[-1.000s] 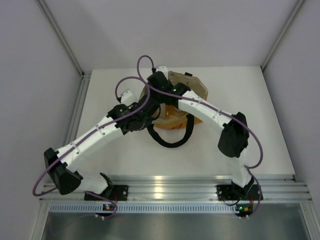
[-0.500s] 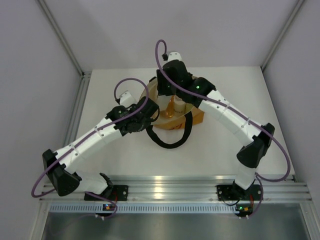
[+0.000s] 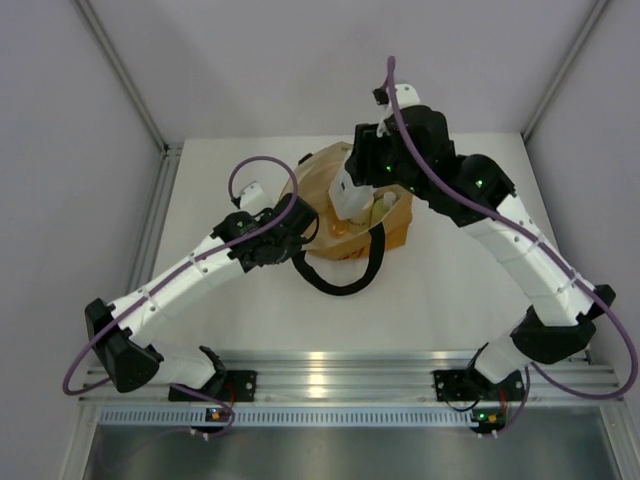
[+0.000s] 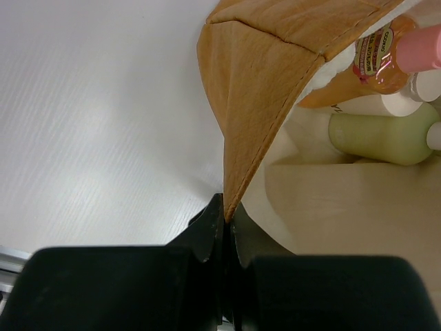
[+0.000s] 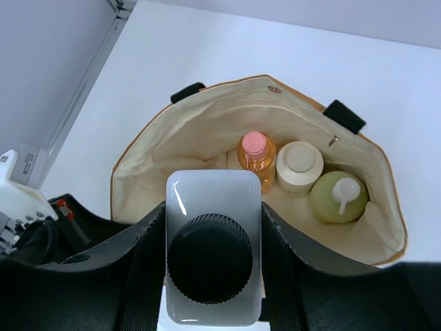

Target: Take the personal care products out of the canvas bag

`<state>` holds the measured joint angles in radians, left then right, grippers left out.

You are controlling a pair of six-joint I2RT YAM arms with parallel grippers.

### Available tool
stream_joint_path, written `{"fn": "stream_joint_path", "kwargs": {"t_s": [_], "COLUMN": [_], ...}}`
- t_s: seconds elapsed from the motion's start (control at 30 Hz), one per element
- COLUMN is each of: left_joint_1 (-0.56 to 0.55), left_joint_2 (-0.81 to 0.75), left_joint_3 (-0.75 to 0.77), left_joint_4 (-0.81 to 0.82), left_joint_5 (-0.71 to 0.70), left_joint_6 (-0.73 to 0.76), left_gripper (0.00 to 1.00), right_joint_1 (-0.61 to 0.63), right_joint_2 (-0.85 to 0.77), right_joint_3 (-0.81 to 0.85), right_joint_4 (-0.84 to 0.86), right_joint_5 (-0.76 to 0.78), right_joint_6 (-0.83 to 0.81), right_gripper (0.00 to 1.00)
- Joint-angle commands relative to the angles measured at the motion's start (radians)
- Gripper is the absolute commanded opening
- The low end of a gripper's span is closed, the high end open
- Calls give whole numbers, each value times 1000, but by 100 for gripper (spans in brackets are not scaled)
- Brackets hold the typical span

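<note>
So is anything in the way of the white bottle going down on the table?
Only the canvas bag itself: the right gripper holds the white bottle right above its open mouth. Off to the side, nothing visible stands between the bottle and the table.

A: Surface?
B: White matte surface, finely ribbed in the left wrist view.

A: Near edge?
B: A silver aluminium rail runs the full width, with bright glare at mid-length. A slotted grey strip sits just below it, then a dull metal sheet.

A: Surroundings?
B: Pale grey wall panels on the left, far and right sides. Slim metal struts rise from both far corners.
</note>
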<state>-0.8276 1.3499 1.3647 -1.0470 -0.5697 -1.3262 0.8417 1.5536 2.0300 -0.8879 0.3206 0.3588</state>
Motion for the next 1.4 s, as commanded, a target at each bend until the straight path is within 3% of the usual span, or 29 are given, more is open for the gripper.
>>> {"fn": "stream_joint_path", "kwargs": {"t_s": [0.0, 0.4, 0.7, 0.83, 1.1, 1.37], "left_joint_1": [1, 1, 1, 1, 1, 1], "left_joint_2": [-31, -38, -44, -60, -87, -75], "left_joint_3": [-13, -13, -10, -10, -15, -10], "left_joint_4": [-13, -12, -13, -13, -13, -11], "left_joint_5": [-47, -35, -25, -24, -29, -13], "left_joint_6": [25, 38, 47, 51, 74, 102], "left_gripper": [0, 0, 0, 0, 0, 0], "right_joint_1": [-18, -159, -403, -492, -562, -578], "right_joint_2": [-116, -222, -319, -372, -516, -593], "right_joint_3": [98, 167, 50, -145, -695, -1083], "right_joint_4": [43, -121, -138, -88, 331, 699], "right_joint_5": [20, 141, 138, 150, 117, 14], "right_joint_6": [5, -29, -57, -66, -124, -187], "right_gripper": [0, 0, 0, 0, 0, 0]}}
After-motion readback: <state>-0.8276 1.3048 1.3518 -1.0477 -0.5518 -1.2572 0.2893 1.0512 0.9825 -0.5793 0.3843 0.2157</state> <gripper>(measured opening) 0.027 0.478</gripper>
